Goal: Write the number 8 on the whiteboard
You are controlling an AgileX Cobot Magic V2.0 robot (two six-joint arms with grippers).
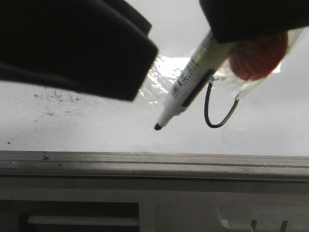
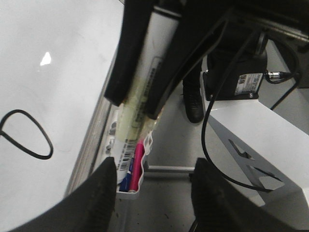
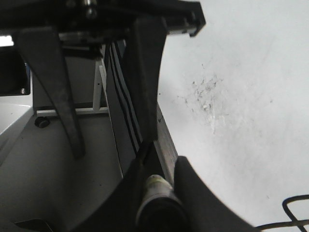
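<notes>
The whiteboard (image 1: 87,130) is glossy white with a grey metal rail along its near edge. My right gripper (image 1: 241,34) is shut on a white marker (image 1: 190,82) taped to its fingers, with the black tip pointing down at the board. Whether the tip touches the board cannot be told. A thin black curved line (image 1: 219,116) lies just right of the tip, its top hidden behind the marker. It shows as a closed loop in the left wrist view (image 2: 29,137). My left gripper (image 2: 154,193) is open and empty, and hangs to the left of the marker in the front view (image 1: 72,43).
Black specks and smudges (image 1: 55,96) mark the board's left part and also show in the right wrist view (image 3: 205,94). A small holder with pink and blue pens (image 2: 133,166) hangs off the board's edge. A reddish lump under clear tape (image 1: 258,55) sits by the right gripper.
</notes>
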